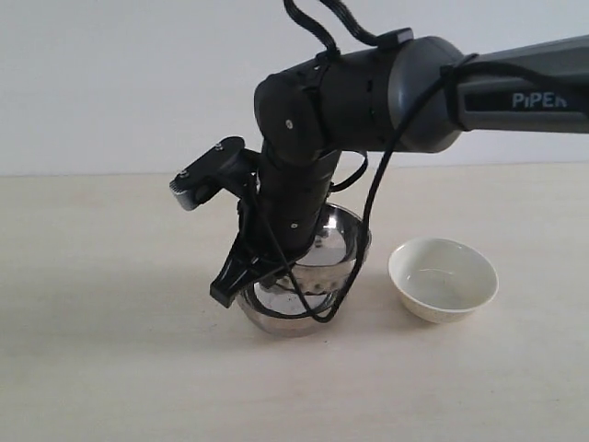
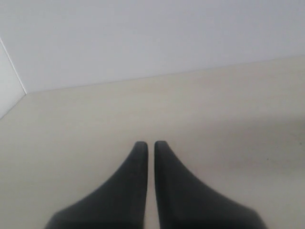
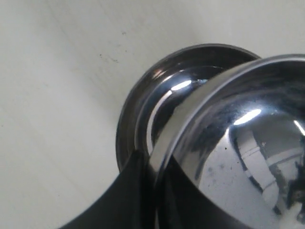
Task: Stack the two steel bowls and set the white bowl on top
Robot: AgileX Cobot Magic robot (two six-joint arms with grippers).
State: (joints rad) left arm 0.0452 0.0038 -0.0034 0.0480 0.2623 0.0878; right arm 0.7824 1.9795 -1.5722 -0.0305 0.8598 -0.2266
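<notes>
stacking: our right jaws pinch upper steel bowl (image 3: pixel 238 143), lower steel bowl (image 3: pixel 157 90) just beneath; next we level it, release. left jaws closed.

Wide bare table (image 1: pixel 101 350) on the left and along the front, nothing there to dodge. The centre is crowded: the right arm (image 1: pixel 386 92) hangs across the tilted upper steel bowl (image 1: pixel 339 241) and the lower steel bowl (image 1: pixel 281 320), and the right gripper (image 3: pixel 153 183) is clamped on the upper rim, so the way in from above is blocked. A clear strip of table lies before the white bowl (image 1: pixel 443 279), open on top. The left gripper (image 2: pixel 149 148) faces bare table.
</notes>
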